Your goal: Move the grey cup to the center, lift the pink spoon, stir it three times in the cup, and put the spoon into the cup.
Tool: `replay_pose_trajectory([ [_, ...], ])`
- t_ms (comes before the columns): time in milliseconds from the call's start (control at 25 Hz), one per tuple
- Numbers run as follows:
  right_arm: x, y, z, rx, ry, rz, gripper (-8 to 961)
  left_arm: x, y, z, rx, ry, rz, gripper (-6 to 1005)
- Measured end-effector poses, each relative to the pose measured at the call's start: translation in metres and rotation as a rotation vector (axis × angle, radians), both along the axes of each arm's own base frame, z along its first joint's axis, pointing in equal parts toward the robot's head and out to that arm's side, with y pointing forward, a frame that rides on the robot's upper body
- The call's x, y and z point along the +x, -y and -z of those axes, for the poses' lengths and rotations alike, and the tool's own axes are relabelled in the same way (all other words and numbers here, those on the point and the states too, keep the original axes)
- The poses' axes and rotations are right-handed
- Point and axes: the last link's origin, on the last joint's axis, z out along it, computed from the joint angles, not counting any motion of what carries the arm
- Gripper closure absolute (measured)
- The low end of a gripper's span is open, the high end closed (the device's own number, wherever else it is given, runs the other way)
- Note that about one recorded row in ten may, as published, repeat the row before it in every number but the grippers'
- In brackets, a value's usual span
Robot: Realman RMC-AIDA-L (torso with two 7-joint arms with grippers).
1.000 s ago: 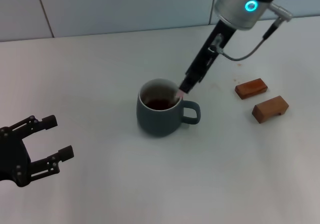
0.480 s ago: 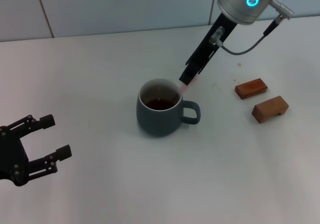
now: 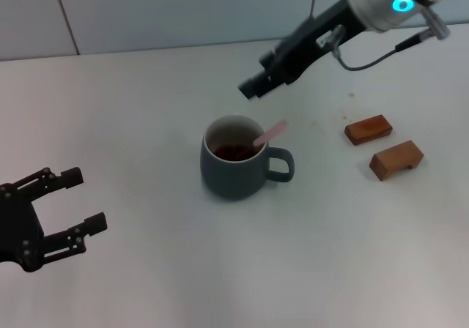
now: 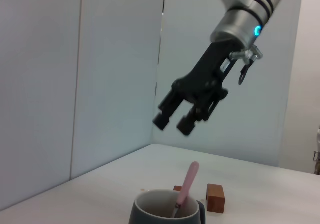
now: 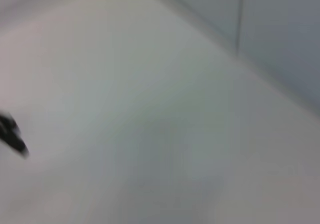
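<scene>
The grey cup (image 3: 234,168) stands upright mid-table with dark liquid inside and its handle toward the robot's right. The pink spoon (image 3: 270,132) rests in it, its handle leaning out over the rim by the cup's handle. In the left wrist view the cup (image 4: 167,212) and spoon (image 4: 186,186) also show. My right gripper (image 3: 253,88) is open and empty, raised above and behind the cup; it shows in the left wrist view (image 4: 172,124) too. My left gripper (image 3: 82,200) is open and empty near the front left of the table.
Two brown wooden blocks (image 3: 368,129) (image 3: 396,159) lie to the right of the cup. A tiled wall (image 3: 183,9) runs along the table's far edge. The right wrist view shows only blurred table and wall, and a dark gripper tip at the left edge.
My right gripper has let go of the spoon and risen up and back, away from the cup. The spoon now leans in the cup. The left arm has barely moved.
</scene>
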Motion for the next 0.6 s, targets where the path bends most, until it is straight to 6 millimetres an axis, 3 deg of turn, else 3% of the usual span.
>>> replay_pose_trajectory([
  [40, 0.016, 0.011, -0.010, 0.053, -0.149, -0.068, 303, 0.001, -0.001, 0.001, -0.004, -0.003, 0.004, 184],
  [80, 0.016, 0.011, -0.010, 0.053, -0.149, -0.068, 302, 0.001, -0.001, 0.001, -0.004, -0.003, 0.004, 184],
  [200, 0.050, 0.033, -0.023, 0.130, -0.377, -0.167, 298, 0.004, -0.005, 0.001, -0.014, -0.002, 0.004, 184],
  [240, 0.078, 0.050, -0.029, 0.197, -0.490, -0.236, 297, 0.005, -0.008, -0.001, -0.023, -0.003, 0.001, 184],
  [280, 0.078, 0.050, -0.029, 0.197, -0.490, -0.236, 296, 0.005, -0.008, -0.001, -0.023, -0.003, 0.001, 184],
  [400, 0.126, 0.070, -0.034, 0.309, -0.582, -0.258, 292, 0.009, -0.017, -0.005, -0.053, -0.009, -0.002, 184],
  [440, 0.152, 0.079, -0.036, 0.327, -0.609, -0.218, 291, 0.013, -0.023, -0.006, -0.079, -0.019, 0.001, 184],
  [480, 0.152, 0.079, -0.036, 0.327, -0.609, -0.218, 290, 0.013, -0.023, -0.006, -0.079, -0.019, 0.001, 184],
  [600, 0.180, 0.090, -0.043, 0.274, -0.665, -0.134, 289, 0.023, -0.036, -0.007, -0.130, -0.041, 0.009, 184],
])
